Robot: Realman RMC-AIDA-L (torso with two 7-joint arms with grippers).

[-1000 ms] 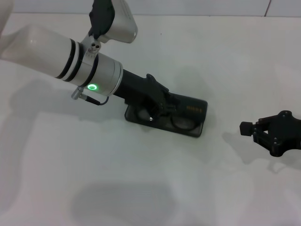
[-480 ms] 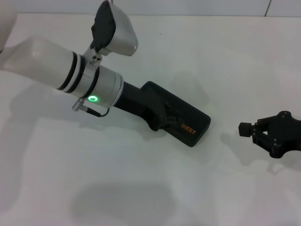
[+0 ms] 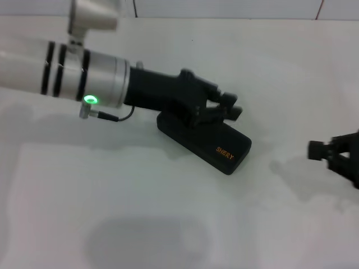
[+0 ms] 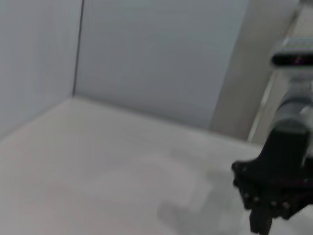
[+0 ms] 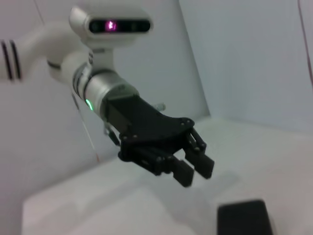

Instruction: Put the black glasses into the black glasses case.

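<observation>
The left gripper has lifted up off the case and pulled back a little. A second ago the case was open and the glasses lay inside it. Half a second ago the gripper was pressing on the closed lid. Now the lid is down and the gripper hangs in the air just above the far edge of the case, not touching it.

The right wrist view shows the left gripper well: its two fingers sit close side by side, with only a thin gap, and they hold nothing. The right gripper sits at the right edge of the table, well apart from the case, a bit farther right than before. Its fingers are nearly together.

I cannot see the glasses anywhere now. I think they are shut inside the case, so the job looks about done (nobody can check through the lid, though).

The case is a flat black box with round corners. Its skin looks dull, not shiny, and it looks hard. Small orange letters sit near its right end. A corner of the case also shows in the right wrist view, under the left gripper.

The grippers are chunky and black, with blocky tips. The left arm is smooth, white and silver, with black rings and a small green light. The table is pale, plain and smooth, with soft grey shadows.
</observation>
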